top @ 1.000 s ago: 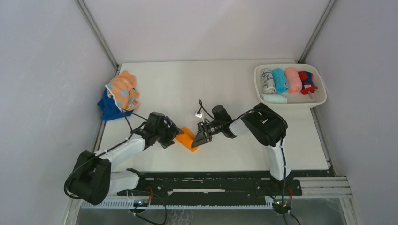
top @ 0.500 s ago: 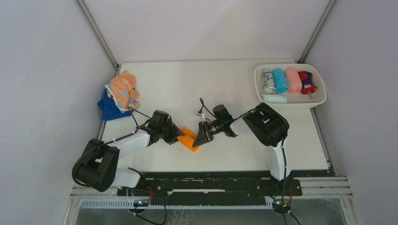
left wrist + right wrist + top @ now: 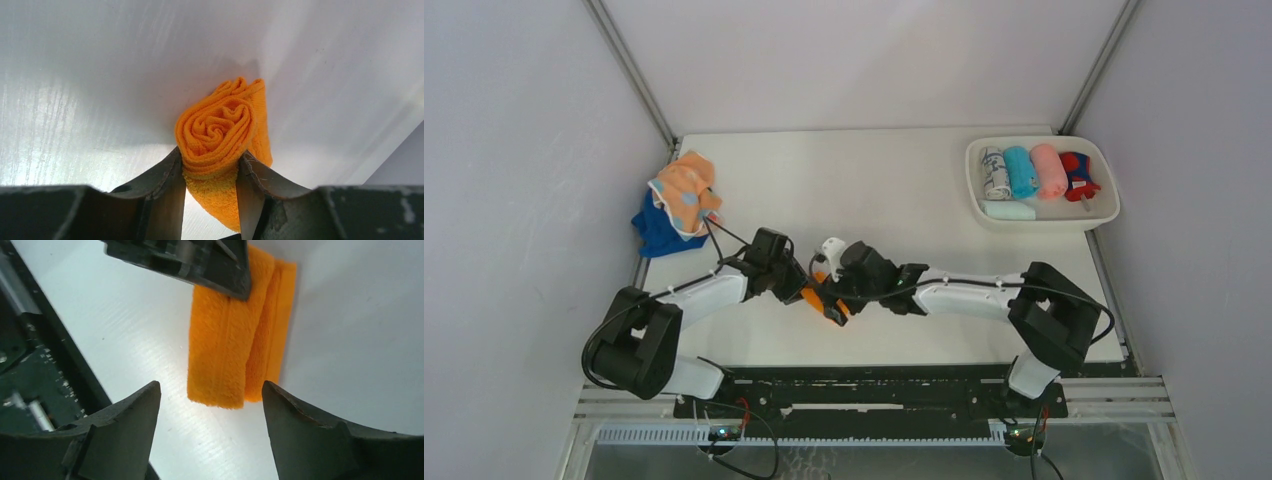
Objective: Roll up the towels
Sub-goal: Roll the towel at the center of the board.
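Clamping the rolled orange towel (image 3: 220, 125) end-on, left gripper (image 3: 210, 156) tight on its spiral, right gripper (image 3: 210, 386), pinched shut a second ago, now spread wide around the free end, seemingly not touching, roll lying on the table (image 3: 904, 180).

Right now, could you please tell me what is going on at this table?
The arms are rolling small towels. The left gripper is clamped on one end of the rolled orange towel, which lies on the table. The right gripper is open, its jaws either side of the other end without touching. Finished rolls sit in the white tray; a peach spotted towel and a dark blue towel lie heaped at far left.
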Controlling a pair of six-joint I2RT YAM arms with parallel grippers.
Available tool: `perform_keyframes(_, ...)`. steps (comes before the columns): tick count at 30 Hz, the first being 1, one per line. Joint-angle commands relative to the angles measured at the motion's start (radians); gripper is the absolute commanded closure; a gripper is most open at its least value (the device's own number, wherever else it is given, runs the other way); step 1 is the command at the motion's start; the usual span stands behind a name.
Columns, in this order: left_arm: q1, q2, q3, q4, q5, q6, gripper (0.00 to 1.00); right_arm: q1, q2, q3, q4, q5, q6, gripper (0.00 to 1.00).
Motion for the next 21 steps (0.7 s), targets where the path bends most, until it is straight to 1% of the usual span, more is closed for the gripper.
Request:
perform_keyframes(1, -0.006, 0.039, 0.033, -0.134, -0.054, 0.072, 0.59, 0.163, -0.034, 0.081, -0.102, 0.498, -0.215, 0.26)
perform_keyframes(3, -0.006, 0.047, 0.041, -0.148, -0.054, 0.079, 0.58, 0.232, -0.002, 0.115, -0.107, 0.593, -0.273, 0.25)
perform_keyframes(6, -0.008, 0.051, 0.05, -0.16, -0.055, 0.085, 0.58, 0.309, 0.07, 0.169, -0.124, 0.692, -0.318, 0.24)
perform_keyframes(10, -0.009, 0.048, 0.054, -0.163, -0.056, 0.084, 0.58, 0.362, 0.168, 0.217, -0.14, 0.776, -0.349, 0.25)
perform_keyframes(16, -0.01, 0.047, 0.056, -0.163, -0.056, 0.083, 0.57, 0.376, 0.254, 0.225, -0.158, 0.822, -0.34, 0.29)
perform_keyframes(18, -0.01, 0.046, 0.056, -0.16, -0.054, 0.082, 0.56, 0.375, 0.273, 0.225, -0.169, 0.823, -0.332, 0.33)
perform_keyframes(21, -0.011, 0.036, 0.054, -0.15, -0.047, 0.082, 0.54, 0.367, 0.282, 0.215, -0.173, 0.783, -0.314, 0.4)
